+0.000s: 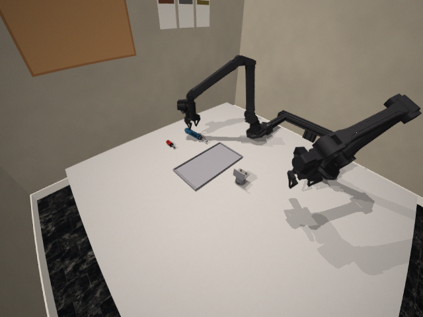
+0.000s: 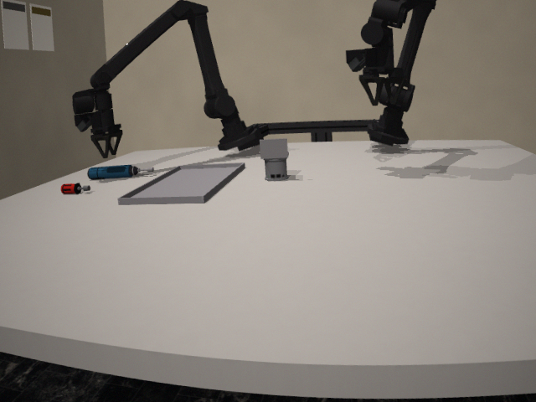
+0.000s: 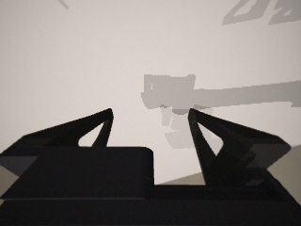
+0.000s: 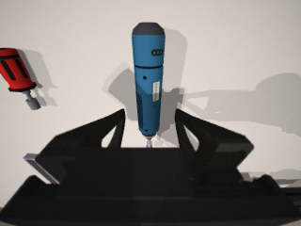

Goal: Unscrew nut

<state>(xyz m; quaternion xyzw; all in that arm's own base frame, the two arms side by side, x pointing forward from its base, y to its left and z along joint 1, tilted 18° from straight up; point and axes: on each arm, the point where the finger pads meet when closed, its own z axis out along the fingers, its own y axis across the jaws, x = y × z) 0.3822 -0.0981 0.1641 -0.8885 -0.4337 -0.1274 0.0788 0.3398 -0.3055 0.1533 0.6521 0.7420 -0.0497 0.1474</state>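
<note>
The dark blue nut driver (image 1: 195, 134) lies flat on the table beyond the tray; it also shows in the exterior view (image 2: 113, 172) and the right wrist view (image 4: 148, 94). My right gripper (image 1: 192, 121) (image 2: 106, 149) (image 4: 150, 113) hangs open and empty just above its barrel, not touching it. The grey joint module (image 1: 241, 176) (image 2: 275, 159) stands upright with the bracket on top and two small brass nuts (image 1: 242, 169); which one sits lower is too small to tell. My left gripper (image 1: 299, 180) (image 2: 385, 93) (image 3: 150, 112) is open and empty, raised well to the side of the module.
A short red-handled tool (image 1: 170, 143) (image 2: 72, 188) (image 4: 19, 75) lies beside the nut driver. A flat grey tray (image 1: 207, 165) (image 2: 183, 183) lies between the tools and the module. The arm bases stand at the table's far edge.
</note>
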